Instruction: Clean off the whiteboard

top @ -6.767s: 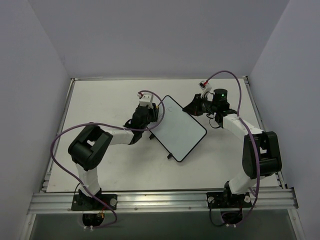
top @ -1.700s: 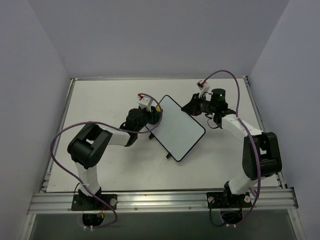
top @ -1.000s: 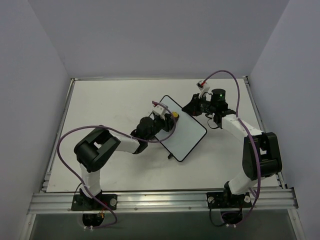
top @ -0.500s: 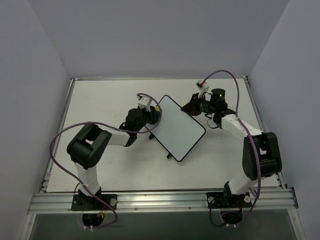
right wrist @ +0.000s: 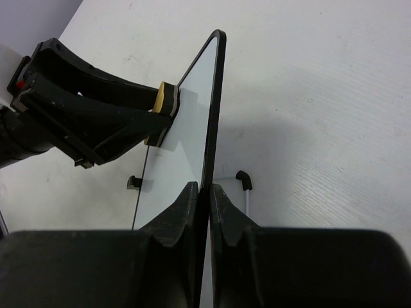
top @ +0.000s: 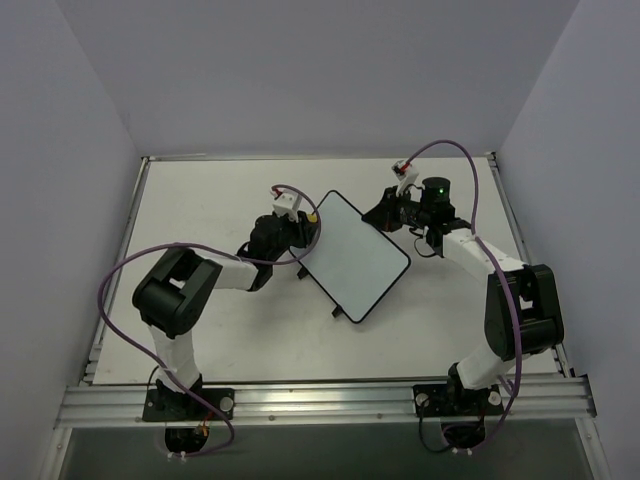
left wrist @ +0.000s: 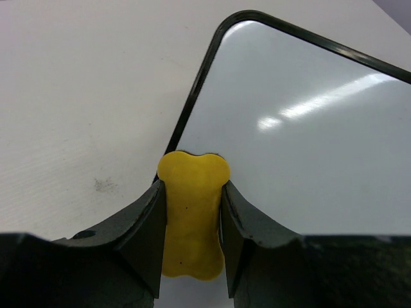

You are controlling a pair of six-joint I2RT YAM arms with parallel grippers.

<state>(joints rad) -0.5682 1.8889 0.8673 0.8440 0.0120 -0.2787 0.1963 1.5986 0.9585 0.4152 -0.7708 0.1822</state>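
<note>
The whiteboard [top: 357, 257] sits tilted up in the middle of the table, its glossy face [left wrist: 302, 128] bare of marks where it shows. My left gripper [left wrist: 192, 192] is shut on a yellow eraser [left wrist: 192, 218], which presses on the board's upper left edge near the corner [top: 313, 214]. My right gripper [right wrist: 205, 189] is shut on the board's thin black frame partway along its upper right edge, holding the whiteboard [right wrist: 186, 141] edge-on. From the right wrist view the eraser [right wrist: 166, 106] touches the face, and two small black feet [right wrist: 243, 178] show beneath.
The white table [top: 200, 200] is bounded by grey walls at the back and both sides. Purple cables [top: 450, 150] loop above both arms. A metal rail [top: 320, 400] carrying the arm bases runs along the near edge.
A second ago the left gripper held the eraser over the board's upper middle. It has swept back left to the upper left edge. The right gripper and the board have stayed put.
</note>
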